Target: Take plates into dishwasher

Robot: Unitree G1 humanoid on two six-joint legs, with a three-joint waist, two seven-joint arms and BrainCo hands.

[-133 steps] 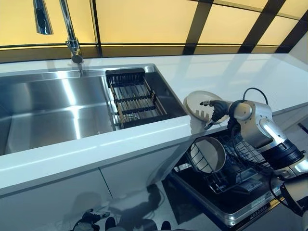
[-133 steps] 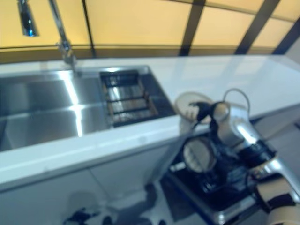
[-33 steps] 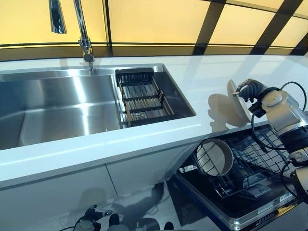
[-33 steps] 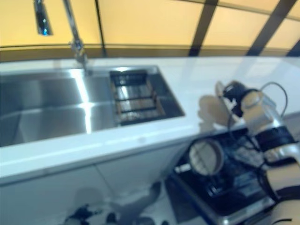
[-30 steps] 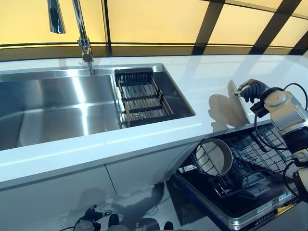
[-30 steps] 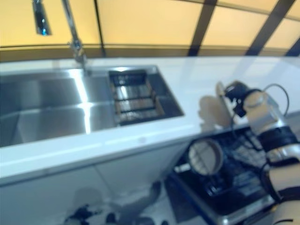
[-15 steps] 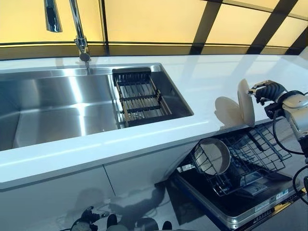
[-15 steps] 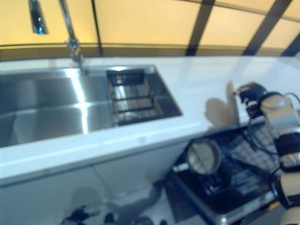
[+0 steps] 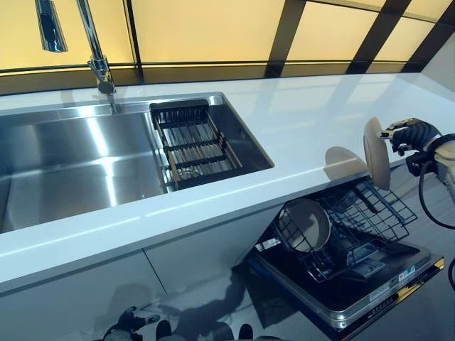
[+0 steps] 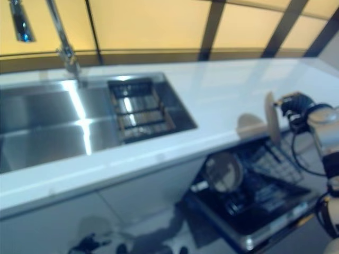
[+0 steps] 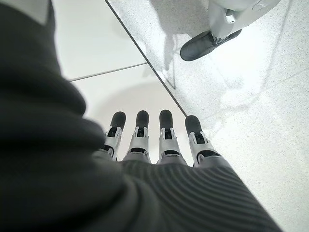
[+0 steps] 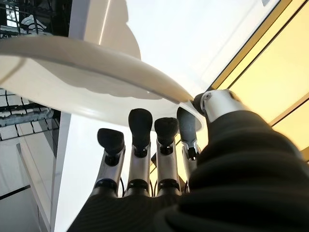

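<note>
Left eye view: right hand (image 9: pixel 411 133) pinches a plate (image 9: pixel 376 152) upright past the bench's (image 9: pixel 298 121) front edge — above the dishwasher rack (image 9: pixel 355 227), one dish (image 9: pixel 306 224) already racked; left hand (image 11: pixel 154 140) hangs open.

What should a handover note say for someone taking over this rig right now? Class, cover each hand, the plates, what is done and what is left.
Right hand: pinching a white plate by its rim, held on edge at the counter edge above the open dishwasher rack.
Left hand: idle, fingers straight, pointing at the floor.
Done: one plate-like dish already stands in the rack.
Left: lower the held plate into a rack slot and release.
</note>
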